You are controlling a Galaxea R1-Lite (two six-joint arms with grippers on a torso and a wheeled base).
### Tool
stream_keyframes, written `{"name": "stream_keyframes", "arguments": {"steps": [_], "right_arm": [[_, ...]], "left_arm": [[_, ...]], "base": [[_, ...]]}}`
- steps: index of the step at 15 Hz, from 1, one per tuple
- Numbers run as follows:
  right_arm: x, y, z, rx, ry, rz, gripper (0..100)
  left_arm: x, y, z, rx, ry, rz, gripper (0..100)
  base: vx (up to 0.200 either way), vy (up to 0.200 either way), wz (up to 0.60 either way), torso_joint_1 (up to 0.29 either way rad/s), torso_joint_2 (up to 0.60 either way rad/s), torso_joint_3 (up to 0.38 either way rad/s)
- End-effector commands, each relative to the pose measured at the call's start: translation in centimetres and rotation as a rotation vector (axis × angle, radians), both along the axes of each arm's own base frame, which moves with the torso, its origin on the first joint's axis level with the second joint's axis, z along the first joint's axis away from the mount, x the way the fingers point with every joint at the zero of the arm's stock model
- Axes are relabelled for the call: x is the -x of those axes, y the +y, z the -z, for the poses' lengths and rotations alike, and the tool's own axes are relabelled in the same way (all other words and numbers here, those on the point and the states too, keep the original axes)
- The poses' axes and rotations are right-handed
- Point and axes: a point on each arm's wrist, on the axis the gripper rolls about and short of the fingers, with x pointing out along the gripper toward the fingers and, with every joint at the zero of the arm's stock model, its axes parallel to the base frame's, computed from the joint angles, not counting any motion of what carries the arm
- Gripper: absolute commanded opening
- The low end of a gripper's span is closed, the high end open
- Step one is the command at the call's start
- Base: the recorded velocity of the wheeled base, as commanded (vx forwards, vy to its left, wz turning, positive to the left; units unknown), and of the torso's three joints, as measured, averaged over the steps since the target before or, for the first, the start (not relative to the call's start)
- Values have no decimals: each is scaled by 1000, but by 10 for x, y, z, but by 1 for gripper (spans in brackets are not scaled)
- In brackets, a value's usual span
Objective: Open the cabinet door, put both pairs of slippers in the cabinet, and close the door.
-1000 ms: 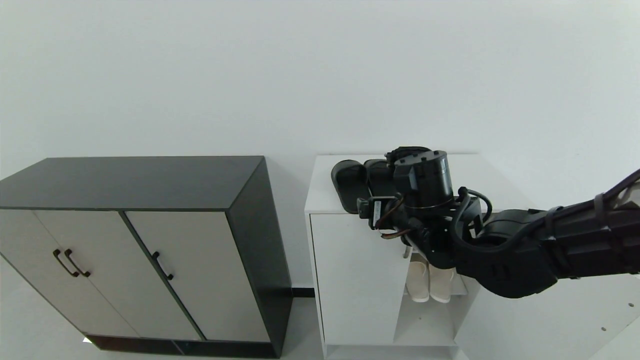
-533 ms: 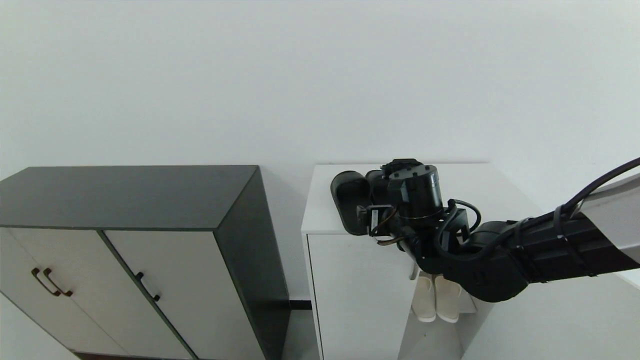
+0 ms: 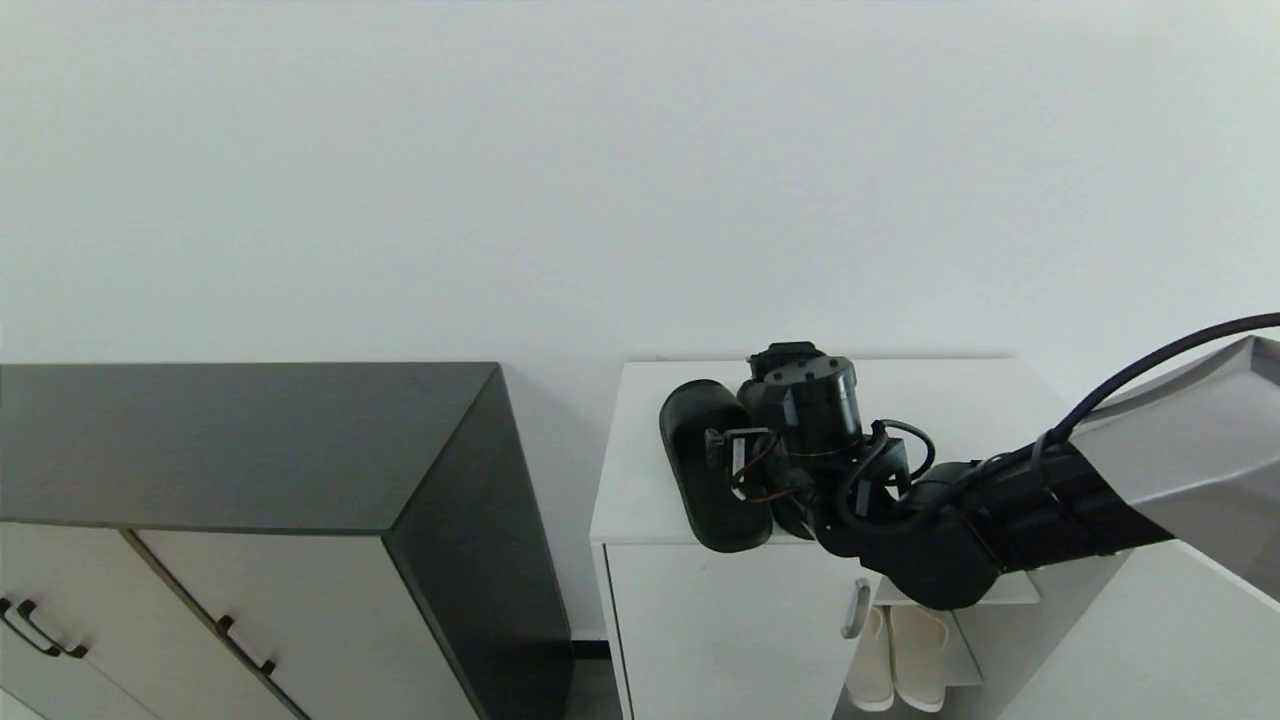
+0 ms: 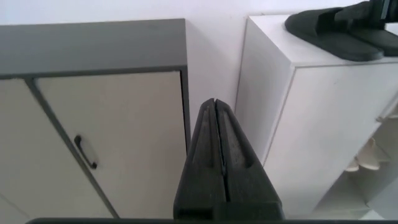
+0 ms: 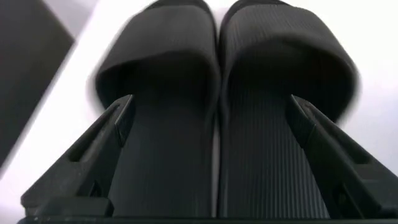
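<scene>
The black slippers [image 3: 712,470] are lying side by side and touching on top of the white cabinet [image 3: 640,505], near its front edge and toward its left side. The right gripper [image 5: 211,109] is hanging low over them, coming in from the cabinet's right. In the right wrist view its fingers [image 5: 115,134] are standing wide apart, one at each outer flank of the pair, with both slippers lying between them. Whether the fingers are pressing on the slippers or sitting just beside them cannot be told; nothing is being clamped.

The white slippers [image 3: 895,660] are lying flat on a shelf inside the white cabinet's open right compartment, below the right arm.

The left gripper [image 4: 216,106] is hanging with its fingers pressed together, holding nothing, in front of the gap between the white cabinet and the dark cabinet [image 3: 250,440]. The dark cabinet is standing just to the left with its doors shut.
</scene>
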Motion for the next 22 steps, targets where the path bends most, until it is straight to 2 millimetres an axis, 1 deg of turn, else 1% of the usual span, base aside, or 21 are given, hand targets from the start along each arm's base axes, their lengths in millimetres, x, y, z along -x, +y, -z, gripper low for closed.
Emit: {"name": "stream_keyframes", "arguments": {"steps": [1, 6, 7, 9, 12, 15, 16, 19, 22], "right_arm": [[-6, 2, 12, 14, 7, -1, 100], [-24, 0, 29, 41, -8, 17, 100], [-29, -1, 29, 39, -19, 23, 100], [-44, -3, 37, 47, -50, 8, 100], [-61, 3, 37, 24, -87, 20, 100], [-64, 6, 35, 32, -103, 17, 100], [-65, 6, 36, 34, -103, 16, 0], [-64, 7, 35, 32, -105, 15, 0], [-57, 8, 27, 34, -115, 6, 0]], "left_arm": [[0, 0, 0, 0, 0, -1, 0], [0, 0, 0, 2, 0, -1, 0], [0, 0, 0, 3, 0, -1, 0], [0, 0, 0, 2, 0, -1, 0], [0, 0, 0, 2, 0, -1, 0], [0, 0, 0, 2, 0, -1, 0], [0, 0, 0, 2, 0, -1, 0], [0, 0, 0, 2, 0, -1, 0], [0, 0, 0, 2, 0, -1, 0]], "base": [[0, 0, 0, 0, 0, 0], [0, 0, 0, 0, 0, 0], [0, 0, 0, 0, 0, 0], [0, 0, 0, 0, 0, 0], [0, 0, 0, 0, 0, 0], [0, 0, 0, 0, 0, 0], [0, 0, 0, 0, 0, 0], [0, 0, 0, 0, 0, 0], [0, 0, 0, 0, 0, 0]]}}
